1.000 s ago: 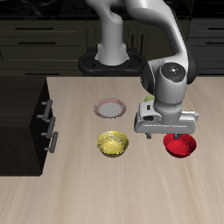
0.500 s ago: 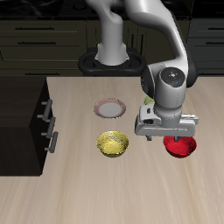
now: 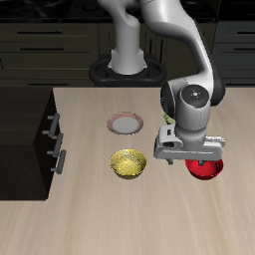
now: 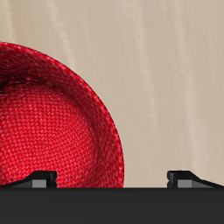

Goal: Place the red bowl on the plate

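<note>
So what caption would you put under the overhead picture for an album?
Robot gripper lowered over the red bowl, with the yellow bowl and the pink-rimmed plate waiting nearby on the wooden table.

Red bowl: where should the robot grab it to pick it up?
Probably by the rim. The red bowl sits upright and open on the table, so coming straight down from above, one jaw inside the wall and one outside, suits its thin curved edge.
</note>
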Available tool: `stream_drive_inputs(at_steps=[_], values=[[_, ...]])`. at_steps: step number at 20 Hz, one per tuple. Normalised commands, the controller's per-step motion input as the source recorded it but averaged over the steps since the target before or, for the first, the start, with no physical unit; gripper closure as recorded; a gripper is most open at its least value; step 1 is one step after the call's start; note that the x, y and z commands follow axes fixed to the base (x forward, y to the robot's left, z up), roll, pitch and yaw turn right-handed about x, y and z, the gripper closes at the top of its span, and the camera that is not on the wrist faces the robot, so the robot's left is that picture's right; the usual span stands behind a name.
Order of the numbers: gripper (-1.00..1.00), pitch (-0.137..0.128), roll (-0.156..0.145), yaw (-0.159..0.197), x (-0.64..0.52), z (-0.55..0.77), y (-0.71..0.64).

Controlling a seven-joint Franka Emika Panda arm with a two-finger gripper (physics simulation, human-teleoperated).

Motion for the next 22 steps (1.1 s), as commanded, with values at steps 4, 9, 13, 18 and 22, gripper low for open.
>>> stream_drive_inputs(at_steps=[4,9,13,18,22], values=[[-1.00,-0.008,0.002,0.012,-0.02,-0.10,0.00],[1.00,-0.021,0.024,-0.007,-0.02,0.01,0.01],[1.00,-0.019,-0.009,0.014,-0.02,0.03,-0.02],[1.00,0.004,0.006,0.008,-0.03,-0.05,-0.02],[1.00,-0.017,0.001,0.005,-0.05,0.05,-0.03]])
